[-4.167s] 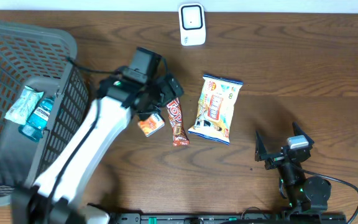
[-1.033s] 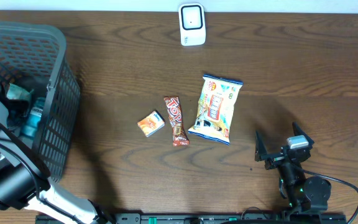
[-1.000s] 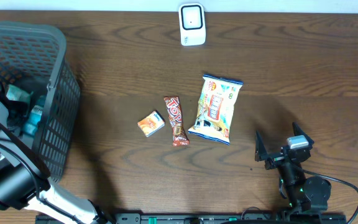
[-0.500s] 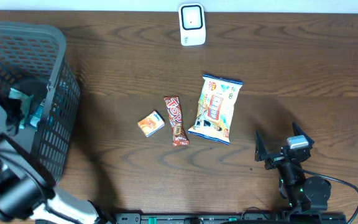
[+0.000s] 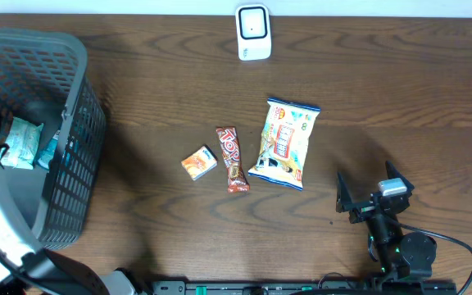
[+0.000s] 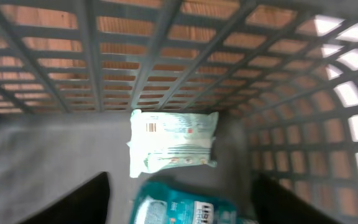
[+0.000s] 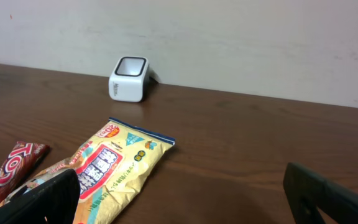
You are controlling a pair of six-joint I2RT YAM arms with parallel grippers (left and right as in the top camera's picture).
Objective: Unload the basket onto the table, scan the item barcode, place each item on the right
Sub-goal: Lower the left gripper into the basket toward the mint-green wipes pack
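a grey mesh basket (image 5: 79, 123) stands upright at nine o'clock on the dark wooden table (image 5: 400, 90), brown wood showing through its lattice walls. a pale wall (image 7: 229, 37) runs along twelve o'clock.

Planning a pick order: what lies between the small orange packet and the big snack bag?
A red candy bar lies between the orange packet and the snack bag. The overhead view shows it.
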